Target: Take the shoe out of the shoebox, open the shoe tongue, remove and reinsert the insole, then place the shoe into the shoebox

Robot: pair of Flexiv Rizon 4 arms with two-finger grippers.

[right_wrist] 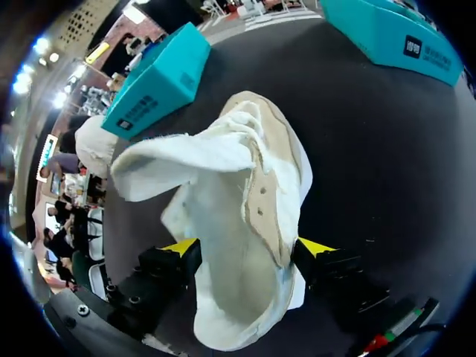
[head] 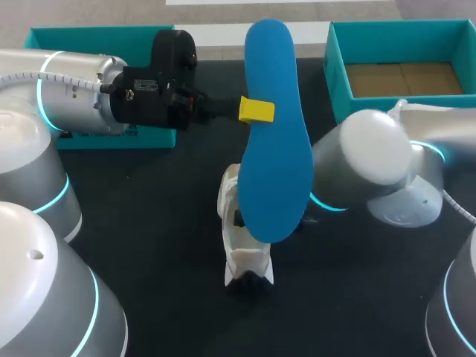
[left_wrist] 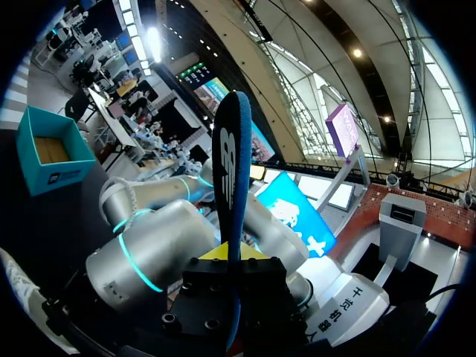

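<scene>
Above the surface (head: 149, 223), the left hand (head: 256, 109) is closed on the blue insole (head: 271, 149), already removed. The right hand (right_wrist: 245, 249) is opening around the white shoe (head: 242, 253), outside the shoebox (head: 338, 82). Reinserting and boxing remain.

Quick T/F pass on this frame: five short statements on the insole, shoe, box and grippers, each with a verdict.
1. The left gripper is shut on the blue insole, which is out of the shoe. True.
2. The shoe sits inside the shoebox. False: it is on the table.
3. The open shoebox on the right arm's side holds no shoe. True.
4. The right gripper is open and clear of the shoe. False: its fingers are still opening around the shoe.
5. The insole lies flat on the table. False: it is held up off it.
</scene>
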